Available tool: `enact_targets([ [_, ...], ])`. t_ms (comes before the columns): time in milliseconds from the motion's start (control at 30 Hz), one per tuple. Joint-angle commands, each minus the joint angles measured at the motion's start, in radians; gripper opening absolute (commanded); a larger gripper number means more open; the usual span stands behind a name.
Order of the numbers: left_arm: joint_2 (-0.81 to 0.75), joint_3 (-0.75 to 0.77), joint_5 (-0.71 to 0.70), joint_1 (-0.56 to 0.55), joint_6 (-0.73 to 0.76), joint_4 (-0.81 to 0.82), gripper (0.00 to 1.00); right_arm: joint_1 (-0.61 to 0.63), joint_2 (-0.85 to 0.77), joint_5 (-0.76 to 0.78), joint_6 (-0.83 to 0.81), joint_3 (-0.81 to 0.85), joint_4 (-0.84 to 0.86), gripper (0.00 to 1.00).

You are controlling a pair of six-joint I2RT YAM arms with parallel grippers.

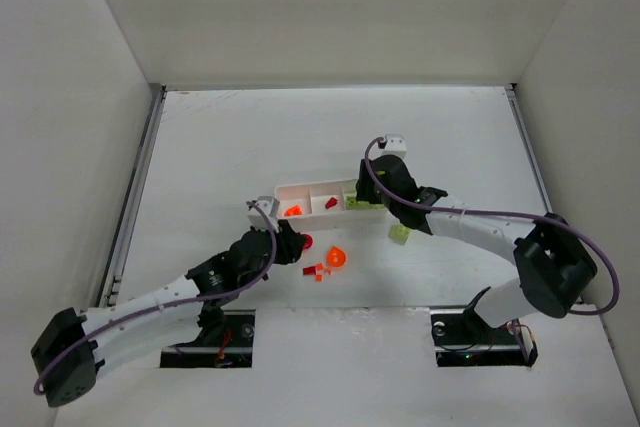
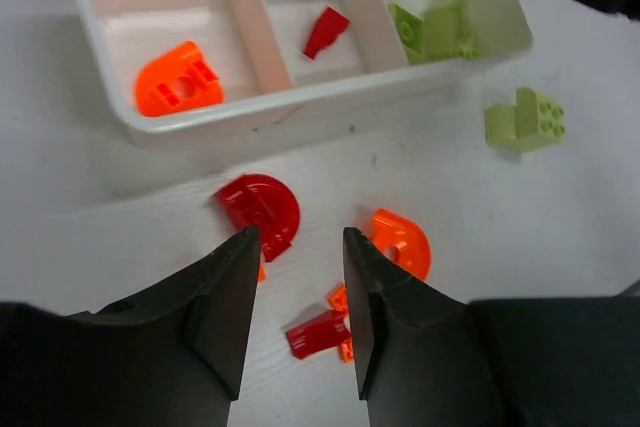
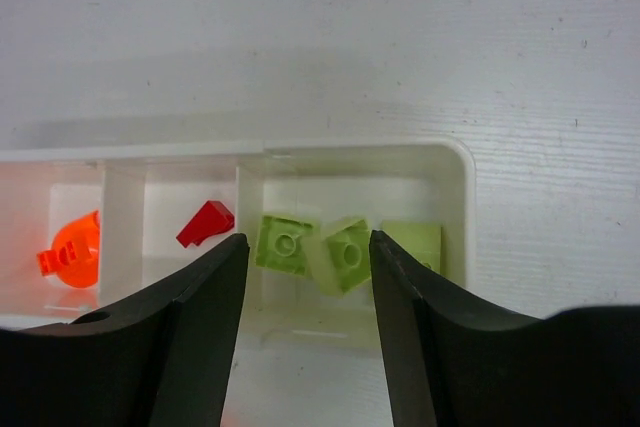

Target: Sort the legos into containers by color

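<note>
2 robot arms work over a white table, where a long, shallow white plastic tray with 3 square compartments lies near the middle.

The left gripper hovers low over the loose pieces in front of the tray. Its 2 dark fingers are spread apart with nothing between them. Just beyond the fingertips a red half-round plastic piece lies flat on the table. To its right is an orange half-round plastic piece. Nearer the wrist, a small red brick lies against some small orange bits, which are partly hidden by the fingers. A pale yellow-green plastic brick sits alone on the table, outside the tray and near its right end.

The right gripper hangs above the tray's right-hand compartment, its fingers likewise parted and grasping nothing. In that compartment 3 pale yellow-green pieces lie side by side, close together. The middle compartment holds 1 red sloped piece. The left compartment holds 1 orange rounded piece with studs.

The tray holds 1 colour per compartment: orange on the left, red in the middle and yellow-green on the right. The red, orange and yellow-green pieces on the table lie between the tray and the arms' bases.
</note>
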Motion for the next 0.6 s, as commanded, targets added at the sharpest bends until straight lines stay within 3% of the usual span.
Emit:
enact_targets([
  [0,0.107,0.104,-0.056,-0.116,0.068,0.034,0.37,0.001,-0.038,-0.009,-0.008,0.023,0.084,0.58],
  [233,0.387,0.234,-0.204,-0.296,0.116,0.033,0.44,-0.002,-0.109,-0.012,0.013,-0.044,0.121,0.59],
  [567,0.579,0.297,-0.153,-0.325,0.074,0.031,0.37,-0.026,-0.187,-0.038,0.044,-0.161,0.216,0.6],
])
